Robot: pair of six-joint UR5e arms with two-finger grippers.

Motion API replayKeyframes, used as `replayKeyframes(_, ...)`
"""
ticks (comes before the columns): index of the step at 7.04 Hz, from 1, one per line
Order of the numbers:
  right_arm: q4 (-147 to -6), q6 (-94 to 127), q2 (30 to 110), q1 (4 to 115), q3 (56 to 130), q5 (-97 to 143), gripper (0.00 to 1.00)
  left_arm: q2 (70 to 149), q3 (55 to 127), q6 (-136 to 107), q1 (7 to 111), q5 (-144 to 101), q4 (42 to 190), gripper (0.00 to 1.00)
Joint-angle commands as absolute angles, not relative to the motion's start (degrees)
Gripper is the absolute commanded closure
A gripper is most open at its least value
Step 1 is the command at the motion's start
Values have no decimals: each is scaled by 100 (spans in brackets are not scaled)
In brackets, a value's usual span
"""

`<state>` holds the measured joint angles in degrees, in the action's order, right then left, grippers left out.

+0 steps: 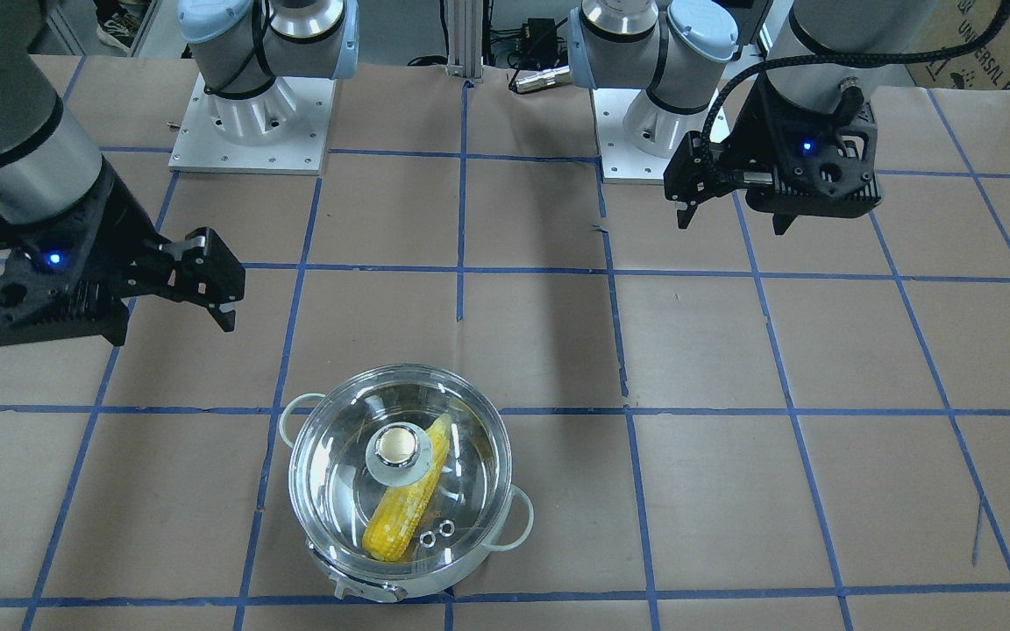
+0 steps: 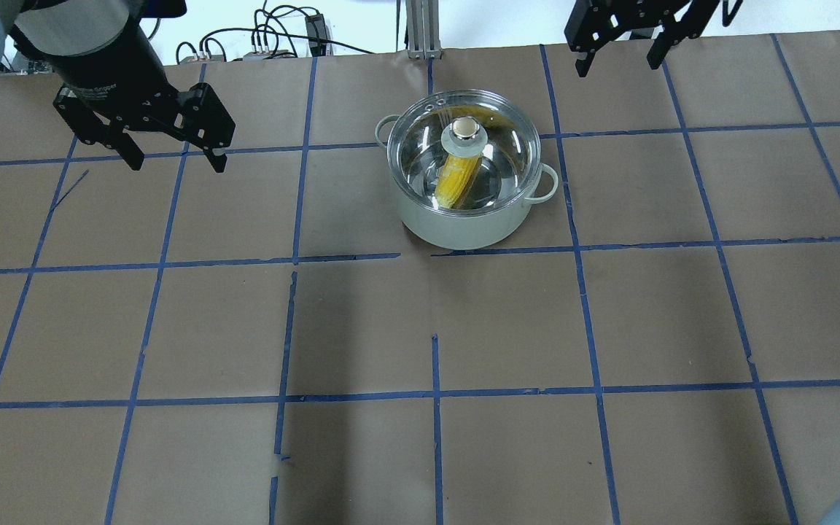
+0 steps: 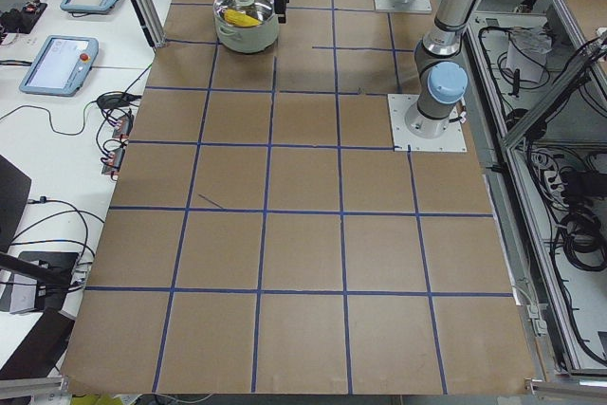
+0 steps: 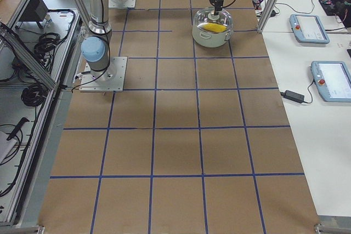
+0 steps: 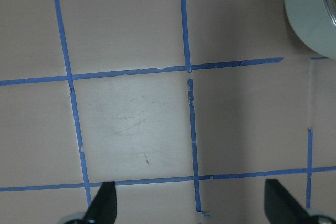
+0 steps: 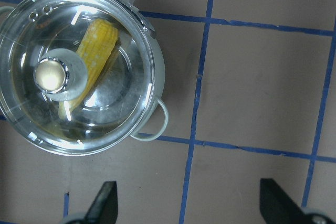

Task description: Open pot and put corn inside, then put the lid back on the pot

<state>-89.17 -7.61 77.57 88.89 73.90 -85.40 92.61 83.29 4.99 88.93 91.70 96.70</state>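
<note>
Covering pot (image 2: 456, 226): lid (image 2: 420, 146), seated over enclosed corn (image 2: 456, 179).
Left claw (image 2: 176, 157): spread apart.
Right claw (image 2: 618, 64): spread apart.

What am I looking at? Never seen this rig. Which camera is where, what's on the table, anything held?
Two robot arms are bolted to a table covered in brown paper with a blue tape grid; each ends in a two-finger gripper. Six cameras show one moment: one faces the robot from across the table, one looks over its shoulders, two sit at the table's ends, and one rides on each wrist. On the table stands a steel pot. Its glass lid is on, and a yellow corn cob lies inside, visible through the glass. The left gripper and the right gripper both hang open above the table, apart from the pot, holding nothing. The right wrist camera looks down on the pot; the left one sees mainly paper and tape.
</note>
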Motion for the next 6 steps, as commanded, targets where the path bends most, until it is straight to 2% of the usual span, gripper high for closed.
replayKeyframes(1, -9035, -747, 8601, 8842, 8328, -8508, 0, 9237, 8367, 483, 8895, 9167, 9677, 0)
replayKeyframes(3, -9273, -782, 9208, 8850, 8901, -8596, 0, 9237, 8367, 475, 8895, 9158, 9677, 0)
replayKeyframes(6, -9334, -809, 9176, 8859, 8895, -8604, 0, 9229, 8367, 466, 8895, 9158, 9677, 0)
